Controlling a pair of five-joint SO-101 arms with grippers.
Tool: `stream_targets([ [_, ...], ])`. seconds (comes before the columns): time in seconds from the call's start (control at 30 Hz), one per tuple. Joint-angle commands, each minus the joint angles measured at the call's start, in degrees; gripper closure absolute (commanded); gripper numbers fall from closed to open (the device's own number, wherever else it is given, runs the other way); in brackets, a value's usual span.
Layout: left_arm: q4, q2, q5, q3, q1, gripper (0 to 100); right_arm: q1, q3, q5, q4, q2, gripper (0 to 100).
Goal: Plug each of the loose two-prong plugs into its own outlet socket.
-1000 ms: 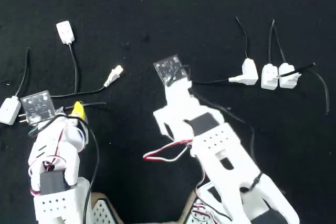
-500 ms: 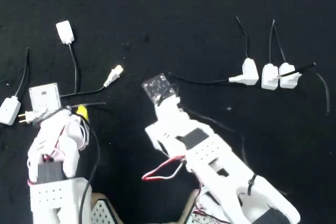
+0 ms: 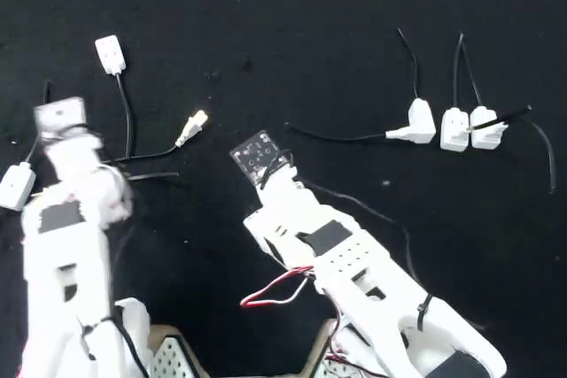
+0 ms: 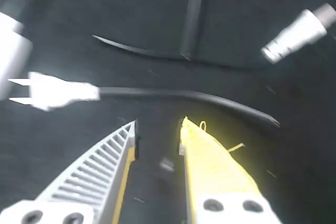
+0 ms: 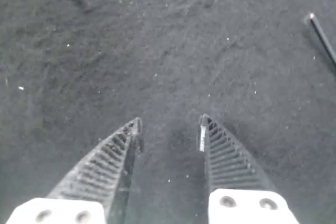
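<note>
My left gripper [image 4: 158,125] is open, one grey finger and one yellow, low over the black mat. Just beyond its tips lies a white two-prong plug [image 4: 55,91] on a black cable, its prongs pointing at a white socket block [image 4: 9,43]. That socket [image 3: 15,185] sits at the table's left edge beside the left arm [image 3: 62,219]. A cream plug [image 3: 191,127] [image 4: 302,29] lies farther right. My right gripper [image 5: 170,121] is open over bare mat near the table's middle, holding nothing.
Another white socket [image 3: 111,53] lies at the far left with its cable trailing down. At the far right, an angled white plug [image 3: 416,121] and two white blocks [image 3: 454,128] [image 3: 485,126] lie with their cables. A loose cable end [image 5: 321,38] lies near the right gripper.
The left arm has swung away, its wrist now farther from the near edge. The right arm has drawn back and to the left. Both grippers stay open and hold nothing.
</note>
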Motion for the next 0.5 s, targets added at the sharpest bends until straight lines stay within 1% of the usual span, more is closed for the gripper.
stream_targets([
  [0.0, -0.79, 2.81, -8.35, -9.27, -8.66, 85, -0.79, 0.75, 1.85, -1.41, -1.80, 83.2],
  [0.1, -0.79, 8.53, -17.14, -14.73, -13.32, 85, -0.79, 0.84, 1.76, -1.41, -1.80, 83.2],
  [0.2, 1.14, 17.23, -24.18, -20.97, -15.43, 85, -0.79, 0.92, 1.76, -1.41, -1.80, 83.2],
  [0.3, 9.32, 26.64, -29.19, -30.81, -15.69, 85, -0.79, 0.92, 1.76, -1.41, -1.80, 83.2],
  [0.47, 21.63, 42.46, -33.76, -51.03, -16.57, 85, -0.79, 1.01, 1.76, -1.41, -1.80, 83.2],
])
